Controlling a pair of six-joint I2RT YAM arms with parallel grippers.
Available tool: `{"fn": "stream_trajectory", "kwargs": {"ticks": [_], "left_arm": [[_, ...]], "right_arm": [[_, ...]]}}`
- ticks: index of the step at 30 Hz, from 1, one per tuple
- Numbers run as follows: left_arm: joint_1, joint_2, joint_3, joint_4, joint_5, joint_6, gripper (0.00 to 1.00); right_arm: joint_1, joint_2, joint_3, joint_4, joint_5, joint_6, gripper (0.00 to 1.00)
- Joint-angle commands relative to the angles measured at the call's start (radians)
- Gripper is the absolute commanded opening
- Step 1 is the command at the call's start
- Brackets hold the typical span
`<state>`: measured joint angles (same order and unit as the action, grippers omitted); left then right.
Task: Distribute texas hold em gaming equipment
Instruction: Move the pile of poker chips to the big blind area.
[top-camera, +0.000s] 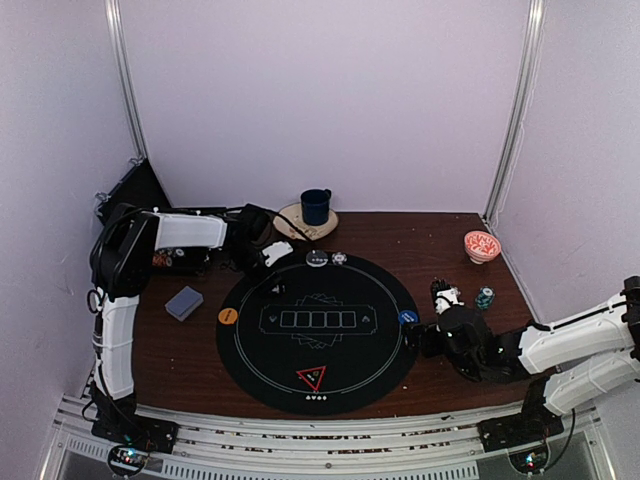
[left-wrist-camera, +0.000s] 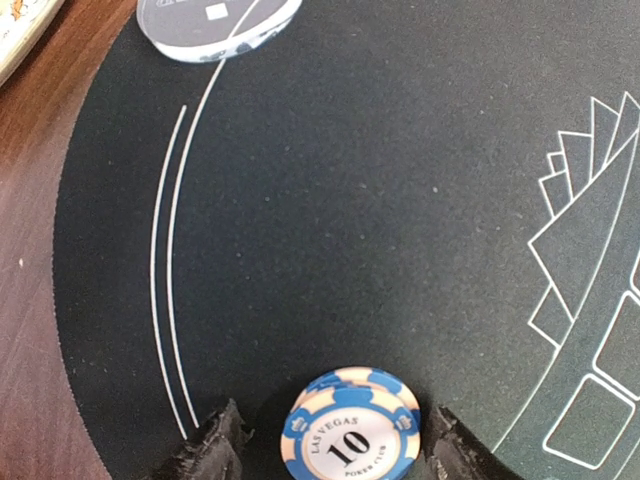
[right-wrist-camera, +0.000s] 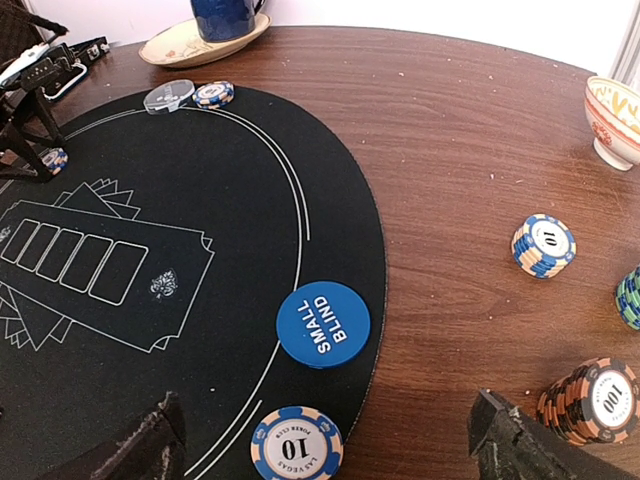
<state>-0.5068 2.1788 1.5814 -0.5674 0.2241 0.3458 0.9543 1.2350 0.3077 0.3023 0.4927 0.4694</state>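
**Hold 'em table being laid out:** Our left gripper (left-wrist-camera: 332, 447) is hanging over the far-left rim of the black mat (left-wrist-camera: 350, 200). Its jaws are parted and gripping nothing, and a small blue-and-white chip stack (left-wrist-camera: 350, 425) is sitting flat on the mat between them, most likely one seat's stake. The clear dealer disc (left-wrist-camera: 215, 25) is lying farther along that rim, with another chip (right-wrist-camera: 214, 94) just beside it. Our right gripper (right-wrist-camera: 325, 455) is also spread wide and empty. It is straddling a second blue chip (right-wrist-camera: 297, 443) that is resting on the mat's right edge near the blue small-blind disc (right-wrist-camera: 323, 324), so each button seems to be getting its own chips. The supply stacks (right-wrist-camera: 543, 246) are waiting on the table (right-wrist-camera: 450, 150) within that arm's reach. The card deck (top-camera: 184, 302) is lying off the mat near the orange disc (top-camera: 228, 316), seemingly undealt. The red-edged triangle (top-camera: 311, 378) is marking the near seat, which we are judging not yet supplied.
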Motion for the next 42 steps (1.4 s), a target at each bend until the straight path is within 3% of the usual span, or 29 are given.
{"fn": "stream_trajectory", "kwargs": {"ticks": [1,7,32,42], "left_arm": [[-0.013,0.043,0.01,-0.034,-0.04,-0.02,0.63],[-0.026,0.041,-0.009,-0.038,-0.074,-0.012,0.6],[-0.037,0.052,0.015,-0.164,-0.121,0.028,0.25],[0.008,0.001,-0.015,-0.103,-0.224,-0.024,0.21]], "right_arm": [[0.007,0.007,0.024,-0.009,0.006,-0.009,1.0],[0.008,0.007,0.025,-0.011,0.008,-0.009,1.0],[0.02,0.0,0.025,-0.018,0.007,-0.009,1.0],[0.025,-0.002,0.027,-0.019,0.004,-0.007,1.0]]}}
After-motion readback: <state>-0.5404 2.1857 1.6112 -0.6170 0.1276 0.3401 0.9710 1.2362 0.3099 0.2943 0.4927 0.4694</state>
